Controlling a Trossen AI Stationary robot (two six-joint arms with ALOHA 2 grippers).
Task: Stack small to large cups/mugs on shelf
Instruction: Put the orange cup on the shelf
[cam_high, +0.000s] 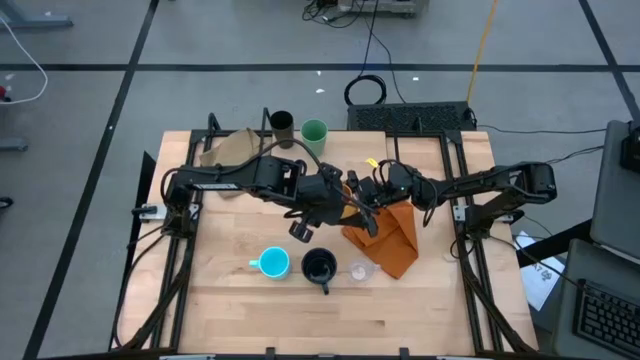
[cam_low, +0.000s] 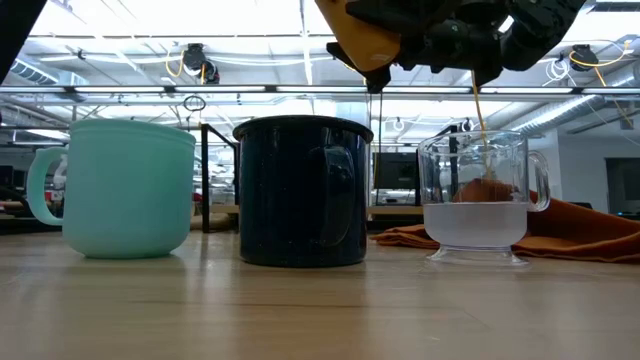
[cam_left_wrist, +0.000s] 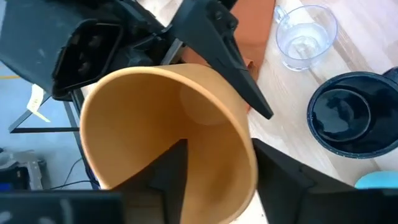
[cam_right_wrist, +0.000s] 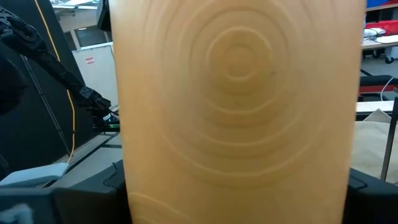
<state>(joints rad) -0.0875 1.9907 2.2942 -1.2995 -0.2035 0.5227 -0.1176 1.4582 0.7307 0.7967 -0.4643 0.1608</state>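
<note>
We look down on a wooden table (cam_high: 420, 300) with a dark arm reaching in from each side, and the two arms meet above its middle. At the table's back left stands the shelf (cam_high: 232, 148), a low pale board. A brown cup (cam_high: 281, 123) and a green cup (cam_high: 314, 131) stand side by side at the shelf's back edge; we cannot tell whether they rest on it. A crumpled orange cloth (cam_high: 395, 245) lies right of centre, under the arms. Between the arms, the orange cup (cam_left_wrist: 186, 106) hangs in the air on its side, clear of the table. The right gripper (cam_right_wrist: 233, 190) clasps it from the base end, its fingers wide apart with the cup's body filling the space between them; one dark finger (cam_left_wrist: 217, 50) lies along the cup's outer wall. The left gripper (cam_left_wrist: 221, 158) meets the cup at its mouth, partly open, with one finger inside and the other outside the rim. The inner finger stands clear of the wall, so it has no firm hold. Near the front of the table, three vessels stand upright in a row. The blue mug (cam_high: 273, 263) is on the left, and the navy mug (cam_high: 319, 266) is beside it, not touching. The clear cup (cam_high: 360, 270) is on the right, at the cloth's edge.
</note>
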